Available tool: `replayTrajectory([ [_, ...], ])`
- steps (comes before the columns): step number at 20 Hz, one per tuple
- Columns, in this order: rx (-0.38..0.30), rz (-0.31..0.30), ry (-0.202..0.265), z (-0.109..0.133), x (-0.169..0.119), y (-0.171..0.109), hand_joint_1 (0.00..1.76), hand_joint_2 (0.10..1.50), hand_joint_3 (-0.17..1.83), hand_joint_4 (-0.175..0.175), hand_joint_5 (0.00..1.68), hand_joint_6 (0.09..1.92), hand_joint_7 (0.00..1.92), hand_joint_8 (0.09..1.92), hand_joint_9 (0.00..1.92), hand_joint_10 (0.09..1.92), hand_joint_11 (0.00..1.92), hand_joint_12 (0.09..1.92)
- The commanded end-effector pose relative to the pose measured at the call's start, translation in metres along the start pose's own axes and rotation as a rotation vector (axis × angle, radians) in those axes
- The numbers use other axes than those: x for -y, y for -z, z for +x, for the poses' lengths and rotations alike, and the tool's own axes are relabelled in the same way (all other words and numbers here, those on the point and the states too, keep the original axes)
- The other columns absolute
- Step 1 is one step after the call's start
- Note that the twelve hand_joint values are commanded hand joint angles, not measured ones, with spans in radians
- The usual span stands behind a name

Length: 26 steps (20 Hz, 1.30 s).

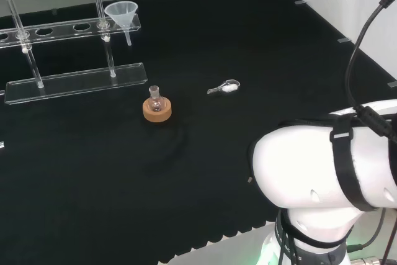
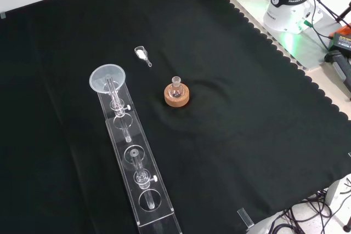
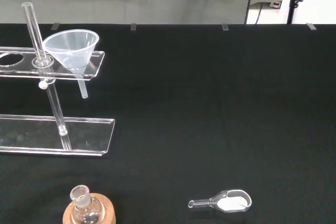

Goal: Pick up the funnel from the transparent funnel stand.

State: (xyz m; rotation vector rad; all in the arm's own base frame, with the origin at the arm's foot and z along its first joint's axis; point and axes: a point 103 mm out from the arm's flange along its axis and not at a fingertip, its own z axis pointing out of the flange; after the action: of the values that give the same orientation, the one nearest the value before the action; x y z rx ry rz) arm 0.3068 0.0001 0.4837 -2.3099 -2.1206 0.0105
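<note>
Hand state could not be determined from any view. White arm links (image 1: 322, 166) stood at the head view's right, well apart from the ware. Funnel (image 1: 121, 15) sat upright in the end hole of the clear stand (image 1: 74, 82), its stem hanging through the upper plate. Flask (image 2: 176, 86) stood on a cork ring (image 2: 177, 98) on the table (image 2: 247, 108), near the stand. Small clear scoop (image 3: 223, 202) holding white powder lay beside the flask, apart from it.

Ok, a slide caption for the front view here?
Clear funnel seated in the end hole of the transparent stand, beside a small flask on a cork ring.
</note>
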Motion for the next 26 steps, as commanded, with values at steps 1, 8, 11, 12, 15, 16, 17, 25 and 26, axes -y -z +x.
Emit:
replayTrajectory([
  [1, 0.005, -0.02, 0.0, -0.001, -0.001, 0.0, 0.01, 0.84, 0.28, -0.046, 0.0, 0.09, 0.0, 0.09, 0.0, 0.09, 0.0, 0.85],
  [8, -0.011, -0.061, 0.016, 0.005, -0.005, -0.004, 0.0, 0.85, 0.29, -0.044, 0.0, 0.09, 0.0, 0.09, 0.0, 0.09, 0.0, 0.85],
  [11, -0.001, -0.146, 0.004, 0.009, -0.008, -0.007, 0.0, 0.85, 0.29, -0.047, 0.0, 0.09, 0.0, 0.09, 0.0, 0.09, 0.0, 0.85],
  [12, -0.003, -0.185, 0.0, 0.01, -0.01, -0.01, 0.0, 0.85, 0.29, -0.049, 0.0, 0.09, 0.0, 0.09, 0.01, 0.09, 0.0, 0.85],
  [15, 0.003, -0.296, -0.007, 0.014, -0.019, -0.024, 0.0, 0.86, 0.29, -0.058, 0.01, 0.09, 0.0, 0.09, 0.03, 0.09, 0.0, 0.89],
  [16, 0.009, -0.331, -0.009, 0.015, -0.022, -0.029, 0.0, 0.86, 0.29, -0.06, 0.03, 0.09, 0.0, 0.09, 0.04, 0.1, 0.0, 0.92],
  [17, 0.009, -0.363, -0.012, 0.016, -0.025, -0.034, 0.0, 0.86, 0.29, -0.062, 0.04, 0.09, 0.0, 0.09, 0.02, 0.16, 0.0, 0.94],
  [25, -0.044, -0.419, -0.01, 0.013, -0.062, -0.076, 0.03, 0.87, 0.28, -0.072, 0.1, 0.09, 0.04, 0.09, 0.0, 0.42, 0.0, 1.1],
  [26, -0.052, -0.41, -0.006, 0.014, -0.068, -0.083, 0.04, 0.88, 0.28, -0.073, 0.1, 0.09, 0.05, 0.09, 0.0, 0.43, 0.0, 1.11],
])
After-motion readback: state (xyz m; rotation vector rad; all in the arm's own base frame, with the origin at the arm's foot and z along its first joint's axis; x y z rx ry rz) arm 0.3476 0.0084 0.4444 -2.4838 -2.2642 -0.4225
